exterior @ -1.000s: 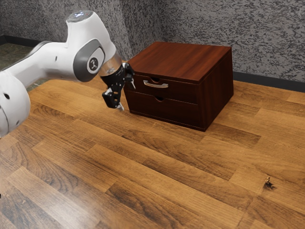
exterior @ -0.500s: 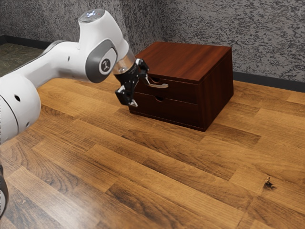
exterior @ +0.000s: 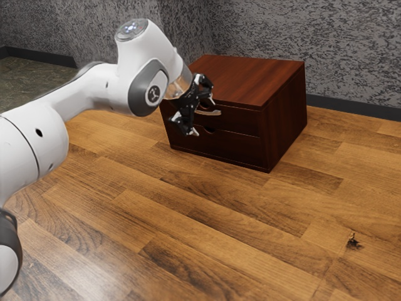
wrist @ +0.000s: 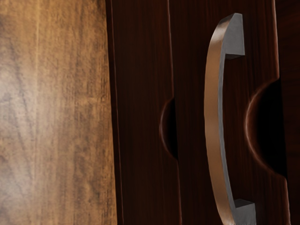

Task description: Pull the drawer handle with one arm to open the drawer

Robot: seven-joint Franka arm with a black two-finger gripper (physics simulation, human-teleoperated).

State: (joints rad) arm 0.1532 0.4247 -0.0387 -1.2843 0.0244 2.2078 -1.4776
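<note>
The white arm (exterior: 94,94) has swung toward the exterior view's right over the last second. It started off the front corner of the dark wooden cabinet (exterior: 250,78) and is now across the cabinet's face. The cabinet sits where it did on the plank surface (exterior: 188,219). Its upper drawer (exterior: 241,120) and the lower drawer (exterior: 219,143) are both flush and unopened.

The black gripper (exterior: 195,111) is right up at the upper drawer front, over the near end of the metal handle (exterior: 213,113). From here it's a dark cluster against dark wood, so I can't tell whether it is spread or pressed together, or whether it touches the handle. By my reckoning the approach is about finished, and the grasp and the pull are yet to come.

The exterior view gives the overall picture: shut drawers, and a handle half hidden by the hand. The wrist view gives what that hides. The handle (wrist: 218,122) shows close up as a bowed bar standing off the wood on two posts, with a scooped cut-out (wrist: 267,126) at the drawer's edge beside it. A smaller one (wrist: 171,129) marks the lower drawer.
</note>
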